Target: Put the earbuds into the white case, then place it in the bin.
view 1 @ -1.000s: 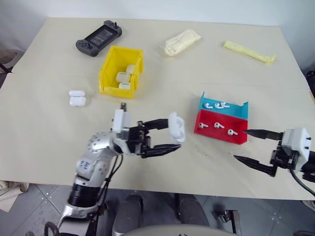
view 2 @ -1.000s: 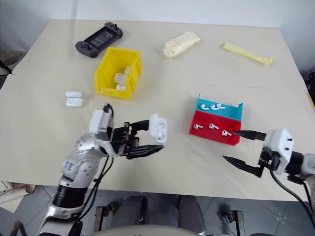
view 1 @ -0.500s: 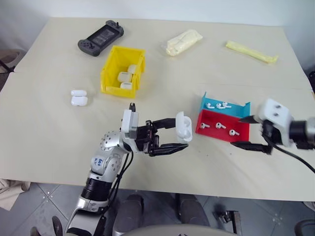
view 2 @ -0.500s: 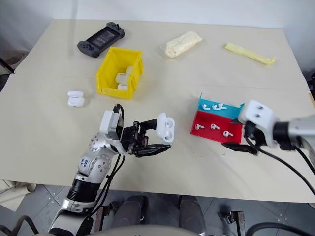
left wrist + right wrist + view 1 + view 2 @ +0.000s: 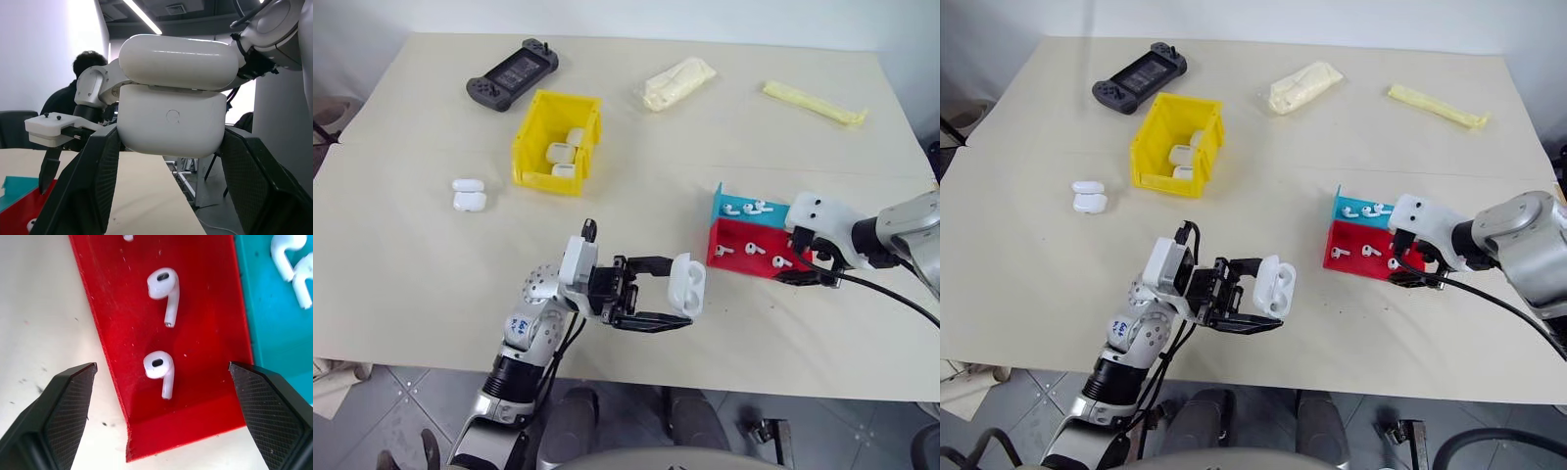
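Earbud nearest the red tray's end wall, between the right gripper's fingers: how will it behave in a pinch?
The earbud looks glossy and rounded, so it is probably slippery and may squirt out of the open right gripper. Its thin stem suggests it is light and apt to pivot or skid on the smooth red tray.

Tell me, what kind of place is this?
Probably a robotics lab or test room: a plain table laid with sorting props such as a yellow bin of white cases and a red-and-blue tray of earbuds, with ceiling strip lights overhead.
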You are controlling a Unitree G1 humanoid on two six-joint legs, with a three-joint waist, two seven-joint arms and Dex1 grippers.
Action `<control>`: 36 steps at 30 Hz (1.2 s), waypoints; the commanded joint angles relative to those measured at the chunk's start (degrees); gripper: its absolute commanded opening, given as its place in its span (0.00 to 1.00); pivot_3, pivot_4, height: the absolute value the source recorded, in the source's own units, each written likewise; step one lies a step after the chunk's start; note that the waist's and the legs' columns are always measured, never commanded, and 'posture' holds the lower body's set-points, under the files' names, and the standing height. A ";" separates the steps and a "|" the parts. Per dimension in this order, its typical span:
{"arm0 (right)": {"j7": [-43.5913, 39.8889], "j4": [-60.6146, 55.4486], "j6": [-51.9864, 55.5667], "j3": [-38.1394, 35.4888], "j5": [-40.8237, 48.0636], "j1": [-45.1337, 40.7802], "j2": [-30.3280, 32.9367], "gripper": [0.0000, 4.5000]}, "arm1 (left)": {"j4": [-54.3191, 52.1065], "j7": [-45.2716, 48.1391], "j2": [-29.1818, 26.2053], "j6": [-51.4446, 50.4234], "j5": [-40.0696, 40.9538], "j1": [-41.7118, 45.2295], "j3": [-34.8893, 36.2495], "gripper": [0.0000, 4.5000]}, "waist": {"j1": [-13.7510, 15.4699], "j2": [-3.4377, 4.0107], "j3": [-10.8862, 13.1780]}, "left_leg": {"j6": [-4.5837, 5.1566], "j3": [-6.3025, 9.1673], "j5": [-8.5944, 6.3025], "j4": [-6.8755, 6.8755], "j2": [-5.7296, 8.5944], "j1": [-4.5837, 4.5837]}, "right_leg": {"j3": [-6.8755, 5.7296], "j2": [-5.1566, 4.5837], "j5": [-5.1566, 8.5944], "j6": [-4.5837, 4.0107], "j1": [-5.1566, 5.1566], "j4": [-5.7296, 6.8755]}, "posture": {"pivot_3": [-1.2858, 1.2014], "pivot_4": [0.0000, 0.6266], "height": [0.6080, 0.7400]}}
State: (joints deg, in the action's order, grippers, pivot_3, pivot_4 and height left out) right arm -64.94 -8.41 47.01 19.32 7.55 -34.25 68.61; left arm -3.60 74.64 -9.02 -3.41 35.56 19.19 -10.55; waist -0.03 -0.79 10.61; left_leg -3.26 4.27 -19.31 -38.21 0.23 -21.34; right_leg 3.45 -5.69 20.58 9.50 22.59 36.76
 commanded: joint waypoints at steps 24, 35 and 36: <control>-5.76 3.20 -12.68 0.22 -9.76 -0.11 -4.29 0.65 | -3.51 -3.05 -1.19 0.98 0.11 -1.84 0.32 0.60 | -0.06 0.00 0.00 | 0.00 0.00 0.00 -0.02 -0.01 0.01 | 0.00 0.00 0.00 0.00 0.01 0.04 | 0.52 0.24 1.00; -7.52 4.11 -15.93 0.46 -12.08 -0.14 -4.64 0.39 | -3.48 -3.13 -1.74 0.99 0.05 -1.63 0.55 0.60 | -0.06 0.00 0.00 | 0.00 0.00 0.00 -0.04 -0.01 0.02 | 0.00 0.00 0.00 0.00 0.00 0.07 | 0.52 0.24 1.00; -7.81 4.25 -16.36 0.51 -12.31 -0.18 -4.54 0.39 | -3.47 -3.15 -1.76 1.02 0.04 -1.57 0.52 0.60 | -0.06 0.00 0.00 | 0.00 0.00 0.00 -0.04 -0.01 0.02 | 0.00 0.00 0.00 0.00 0.00 0.07 | 0.52 0.24 1.00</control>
State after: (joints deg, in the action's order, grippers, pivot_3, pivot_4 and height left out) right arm -72.01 -4.12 31.28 20.04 -3.77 -34.50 64.11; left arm -4.47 71.74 -10.91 -2.98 35.52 17.63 -10.14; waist -0.10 -0.79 10.61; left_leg -3.26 4.27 -19.30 -38.25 0.22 -21.32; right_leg 3.45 -5.69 20.58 9.50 22.59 36.83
